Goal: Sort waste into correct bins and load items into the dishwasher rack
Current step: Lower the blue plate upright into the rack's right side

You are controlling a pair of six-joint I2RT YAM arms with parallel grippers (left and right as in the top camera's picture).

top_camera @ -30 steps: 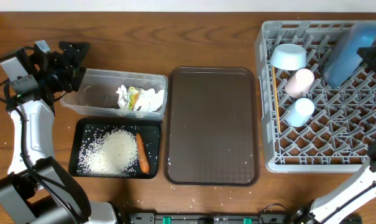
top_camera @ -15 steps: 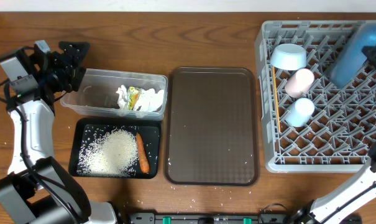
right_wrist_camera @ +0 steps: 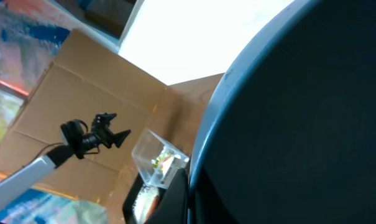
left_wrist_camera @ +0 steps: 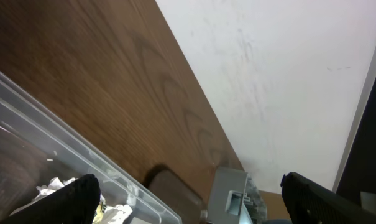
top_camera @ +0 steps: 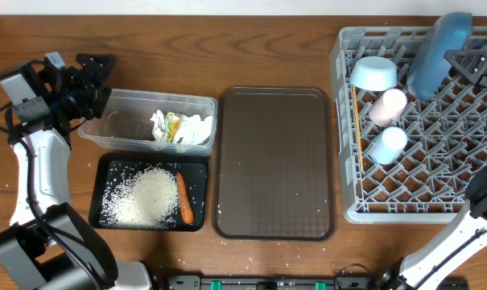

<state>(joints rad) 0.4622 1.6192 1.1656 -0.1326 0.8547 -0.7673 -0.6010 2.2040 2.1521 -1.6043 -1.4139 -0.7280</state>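
Right tool point(top_camera: 460, 60) — pinched shut on the blue plate point(top_camera: 435, 50) — holds it tilted over the rack point(top_camera: 420, 173); left tool point(top_camera: 98, 79) gapes empty.

Wooden table point(top_camera: 267, 48), brown, grain visible. Directly on it, left to right: clear tub point(top_camera: 124, 121) at the back with black tray point(top_camera: 197, 171) just in front; brown tray point(top_camera: 275, 161) just beside both; grey rack point(top_camera: 436, 173) at the right end. A few white grains point(top_camera: 252, 259) lie on bare wood by the front edge.
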